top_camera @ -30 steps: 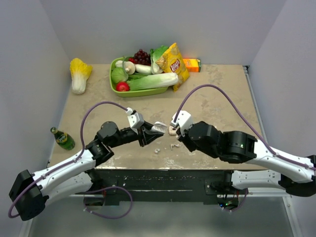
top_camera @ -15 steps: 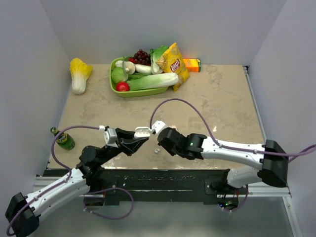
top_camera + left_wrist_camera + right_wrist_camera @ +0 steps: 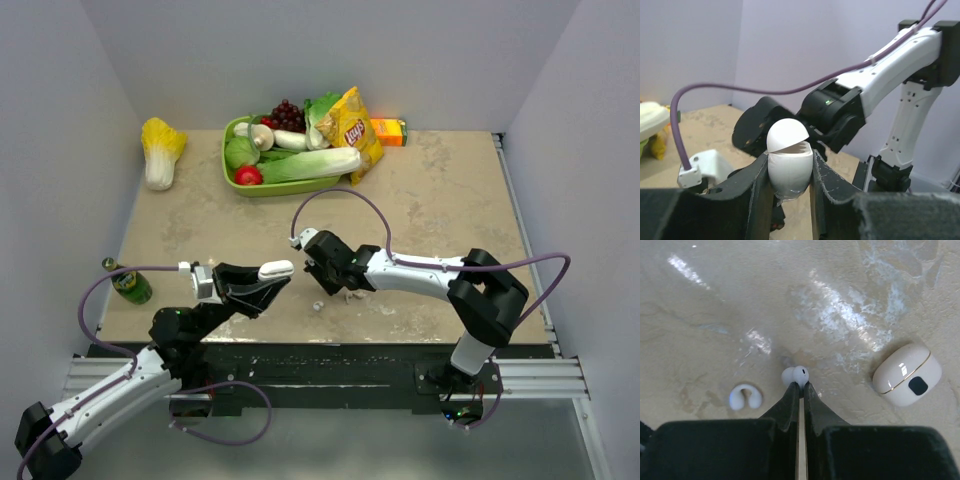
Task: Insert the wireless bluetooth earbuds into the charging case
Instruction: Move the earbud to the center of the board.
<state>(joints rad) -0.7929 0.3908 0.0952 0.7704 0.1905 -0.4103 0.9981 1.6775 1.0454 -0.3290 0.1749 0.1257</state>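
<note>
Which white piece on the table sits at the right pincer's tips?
The small round one, between the C-shaped piece and the larger pebble with a dark patch.

Bright, even overhead light fills the top view, and shadows are soft and faint. In the right wrist view white glare streaks the glossy worktop [image 3: 850, 315], and the dark foreground is blurred. In the left wrist view the charging case [image 3: 788, 160] is sharp, the near edge out of focus.

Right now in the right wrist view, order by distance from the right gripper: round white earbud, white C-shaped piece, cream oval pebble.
1. Round white earbud, right at the right gripper's fingertips.
2. White C-shaped piece, on the view's left.
3. Cream oval pebble, farther off, on the view's right.
</note>
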